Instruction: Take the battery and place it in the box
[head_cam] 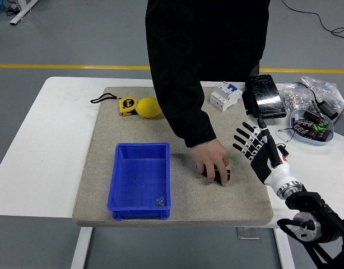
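A dark cylindrical battery (224,174) lies on the grey mat, mostly covered by a person's hand (211,161) that rests on it. The blue box (122,196) stands on the mat's front left, holding only a small dark bit near its front right corner. My right hand (251,142) hovers over the mat's right edge with fingers spread, holding nothing, a short way right of the person's hand. My left arm is not in view.
A yellow tape measure (127,105) and a yellow lemon-like object (149,107) lie at the mat's back left. A white breaker (225,96), a black device (265,96) and a bowl of parts (312,125) sit at the right.
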Available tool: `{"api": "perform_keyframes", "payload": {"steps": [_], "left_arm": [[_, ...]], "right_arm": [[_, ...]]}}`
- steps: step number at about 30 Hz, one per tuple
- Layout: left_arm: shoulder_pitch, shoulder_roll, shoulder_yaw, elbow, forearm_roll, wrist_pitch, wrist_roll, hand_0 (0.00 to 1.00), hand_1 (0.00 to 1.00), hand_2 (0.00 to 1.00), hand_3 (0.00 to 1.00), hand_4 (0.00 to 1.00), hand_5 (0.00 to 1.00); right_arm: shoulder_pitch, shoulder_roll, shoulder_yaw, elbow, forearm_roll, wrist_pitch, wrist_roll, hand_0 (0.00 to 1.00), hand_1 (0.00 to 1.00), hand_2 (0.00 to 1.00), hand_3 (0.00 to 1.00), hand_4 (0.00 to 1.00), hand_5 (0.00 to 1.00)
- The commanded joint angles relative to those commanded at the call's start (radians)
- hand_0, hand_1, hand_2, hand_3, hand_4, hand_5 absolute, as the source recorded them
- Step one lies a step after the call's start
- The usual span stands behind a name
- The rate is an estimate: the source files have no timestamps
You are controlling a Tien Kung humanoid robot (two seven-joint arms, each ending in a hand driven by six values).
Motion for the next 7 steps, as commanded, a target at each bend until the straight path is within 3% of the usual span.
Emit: {"api": "perform_keyframes", "payload": {"steps": [7], "left_arm": [[-0.002, 0.000, 0.006, 0.000, -0.007, 0.000, -0.001, 0.719, 0.674, 0.680, 0.585, 0.631, 0.545]], "right_arm": [[0.000, 0.001, 0.000, -0.004, 0.000, -0.004, 0.002, 0.868, 0.866, 0.868, 0.882, 0.998, 0.829]]}}
